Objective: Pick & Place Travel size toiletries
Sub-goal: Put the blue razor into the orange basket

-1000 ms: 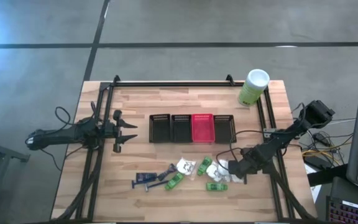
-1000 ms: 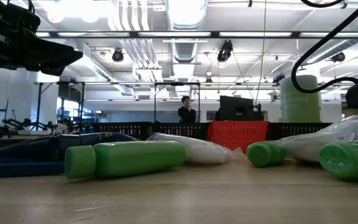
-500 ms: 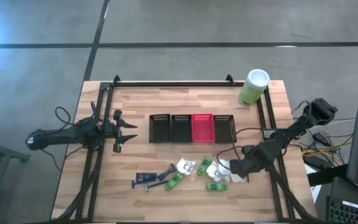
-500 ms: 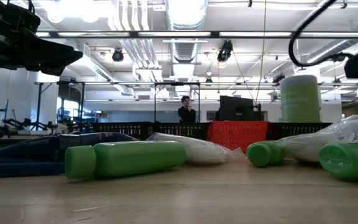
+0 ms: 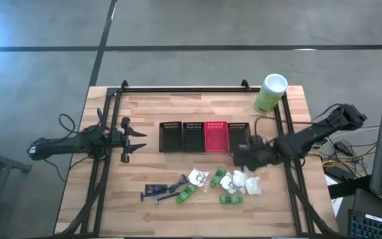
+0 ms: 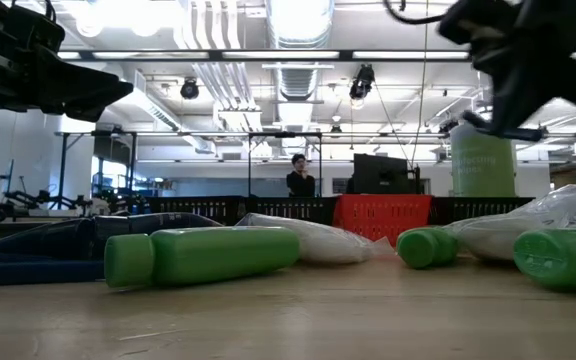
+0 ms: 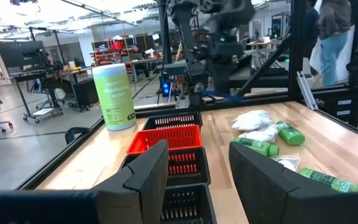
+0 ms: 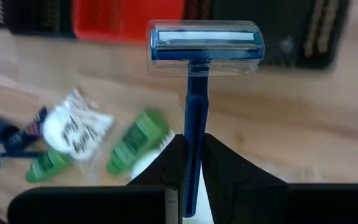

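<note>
Right gripper (image 8: pixel 191 158) is clamped tight on the handle of a blue razor (image 8: pixel 197 93), with the head and its clear cap sticking out past the fingertips. From above, that gripper (image 5: pixel 243 154) hangs over the table just in front of the rightmost black basket (image 5: pixel 239 136), next to the red basket (image 5: pixel 216 137).

Under and beside it is the rest of the toiletries pile: white packets (image 5: pixel 247 182), green bottles (image 5: pixel 229 198) and more razors (image 5: pixel 156 191) off to the left, all lying on the table (image 5: pixel 144 176) in front of the basket row.

Left gripper (image 5: pixel 132 138) is parked at the left side of the table, fingers (image 7: pixel 143 177) spread apart with nothing in them.

Green canister (image 5: pixel 270 93) stands at the far right corner.
</note>
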